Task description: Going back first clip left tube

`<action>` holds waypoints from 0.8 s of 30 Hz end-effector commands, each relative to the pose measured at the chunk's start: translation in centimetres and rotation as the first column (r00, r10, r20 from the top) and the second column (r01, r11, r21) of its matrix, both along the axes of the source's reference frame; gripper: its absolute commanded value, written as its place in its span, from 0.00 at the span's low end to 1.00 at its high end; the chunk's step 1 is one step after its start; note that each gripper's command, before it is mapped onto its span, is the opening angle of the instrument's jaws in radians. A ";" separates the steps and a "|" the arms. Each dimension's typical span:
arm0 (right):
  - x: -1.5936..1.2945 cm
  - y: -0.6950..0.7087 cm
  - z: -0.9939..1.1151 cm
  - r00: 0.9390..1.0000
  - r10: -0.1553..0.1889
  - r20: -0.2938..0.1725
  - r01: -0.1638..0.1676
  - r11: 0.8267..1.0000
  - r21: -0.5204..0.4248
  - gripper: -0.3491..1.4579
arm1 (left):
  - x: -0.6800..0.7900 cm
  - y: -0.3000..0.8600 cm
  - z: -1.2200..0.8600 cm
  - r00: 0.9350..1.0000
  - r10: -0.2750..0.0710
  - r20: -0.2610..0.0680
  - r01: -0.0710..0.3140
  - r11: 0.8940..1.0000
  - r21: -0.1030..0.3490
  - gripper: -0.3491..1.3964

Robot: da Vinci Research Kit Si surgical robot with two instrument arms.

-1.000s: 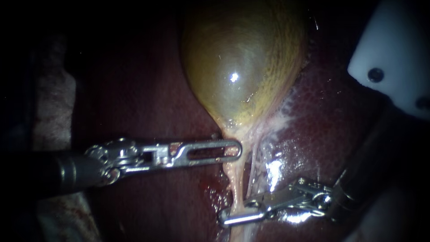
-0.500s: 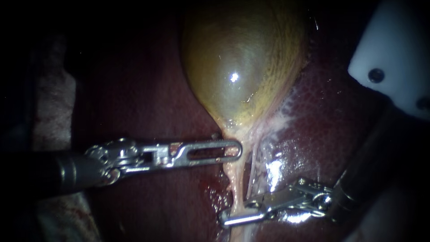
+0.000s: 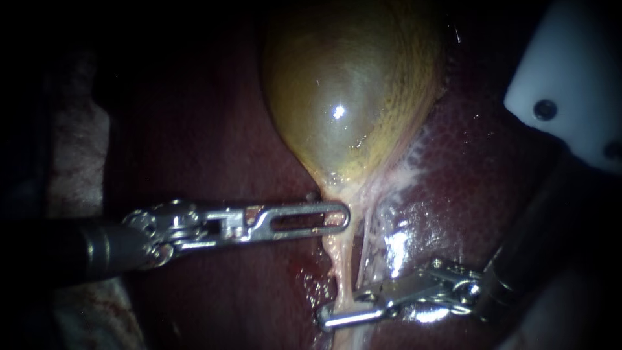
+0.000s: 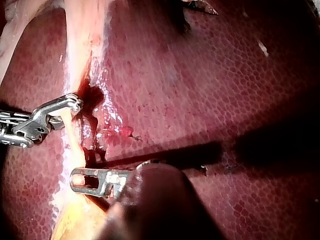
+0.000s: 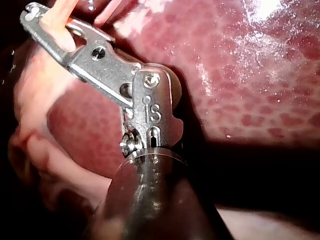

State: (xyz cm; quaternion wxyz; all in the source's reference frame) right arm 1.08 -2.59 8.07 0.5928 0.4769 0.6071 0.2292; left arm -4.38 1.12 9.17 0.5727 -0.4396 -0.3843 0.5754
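**Both pincers closed on tissue**

Entering from 9 o'clock, the left instrument (image 3: 342, 217) has its pincer pinching the gallbladder neck (image 3: 332, 191). At 6 o'clock the tube (image 3: 342, 269) runs down, pinched by the right instrument (image 3: 340, 311) entering from 4 o'clock.

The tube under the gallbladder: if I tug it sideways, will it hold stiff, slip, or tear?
Likely floppy: the tube is a thin pale strand, kinked in the left wrist view. Probably slippery, glistening wet. Possibly fragile: blood pools beside it.

surround: dark | upper right: white block (image 3: 573, 71) with two dark holes | left edge: pale mottled material (image 3: 76, 162)
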 end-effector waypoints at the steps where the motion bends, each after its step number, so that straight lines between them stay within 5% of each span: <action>1: 0.00 0.00 -0.01 1.000 0.000 0.000 0.000 1.000 0.000 0.00 | 0.00 0.00 0.00 1.000 0.000 0.001 0.000 1.000 0.000 0.00; 7: 0.00 0.00 -0.03 1.000 -0.001 0.011 0.001 1.000 -0.010 0.20 | 0.00 0.00 0.00 1.000 0.000 0.001 0.000 1.000 0.000 0.00; 24: -0.02 -0.01 -0.04 0.998 -0.028 0.055 0.034 0.993 -0.112 0.39 | 0.01 0.00 0.00 1.000 0.001 0.001 -0.001 1.000 0.000 0.00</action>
